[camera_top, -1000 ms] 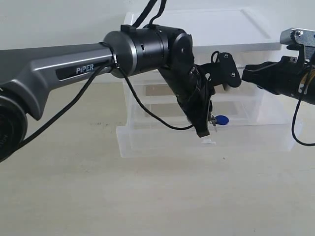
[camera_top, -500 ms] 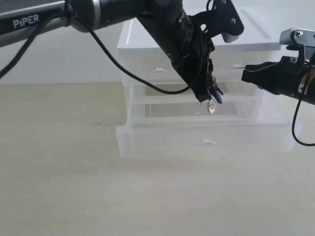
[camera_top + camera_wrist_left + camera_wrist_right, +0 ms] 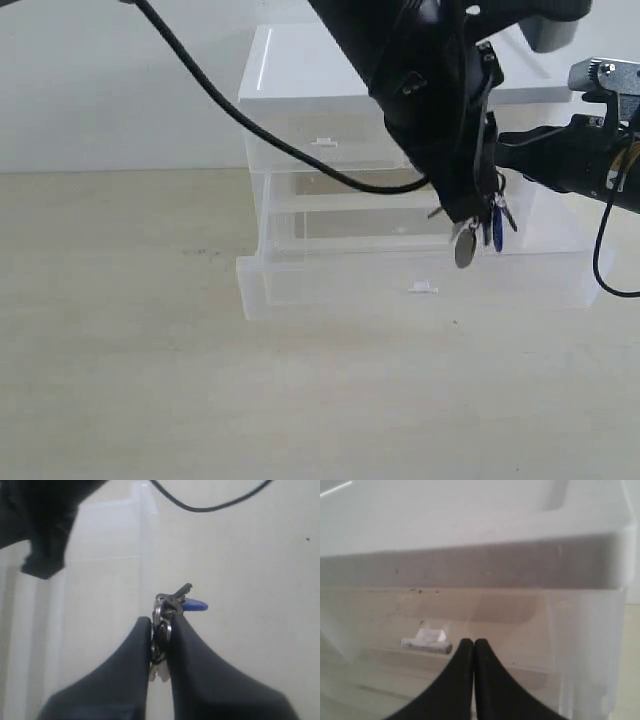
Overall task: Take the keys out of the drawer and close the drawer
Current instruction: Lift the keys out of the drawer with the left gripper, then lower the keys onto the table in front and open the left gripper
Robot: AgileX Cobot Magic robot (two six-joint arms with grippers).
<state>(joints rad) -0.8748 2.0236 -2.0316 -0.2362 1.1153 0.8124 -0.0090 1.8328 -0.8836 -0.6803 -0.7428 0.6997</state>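
My left gripper (image 3: 468,212) is shut on the keys (image 3: 482,232), a grey bunch with a blue cap, which hang in the air above the pulled-out drawer (image 3: 330,285). The left wrist view shows the key ring (image 3: 162,617) pinched between the two black fingers (image 3: 135,655), with the blue cap (image 3: 194,605) sticking out to one side. The drawer is wide, translucent and stands open at the bottom of the white unit, its small tab handle (image 3: 423,288) at the centre. My right gripper (image 3: 473,644) is shut and empty, held close to the unit's upper right drawer.
The white plastic drawer unit (image 3: 300,90) stands on a beige table (image 3: 150,380). Two half-width upper drawers have small tab handles (image 3: 323,142), one of them right before my right gripper (image 3: 427,640). A black cable (image 3: 250,125) loops from the left arm across the unit's front.
My left gripper has risen out of the drawer with the keys and shifted right and toward the camera. The right arm has stayed still.
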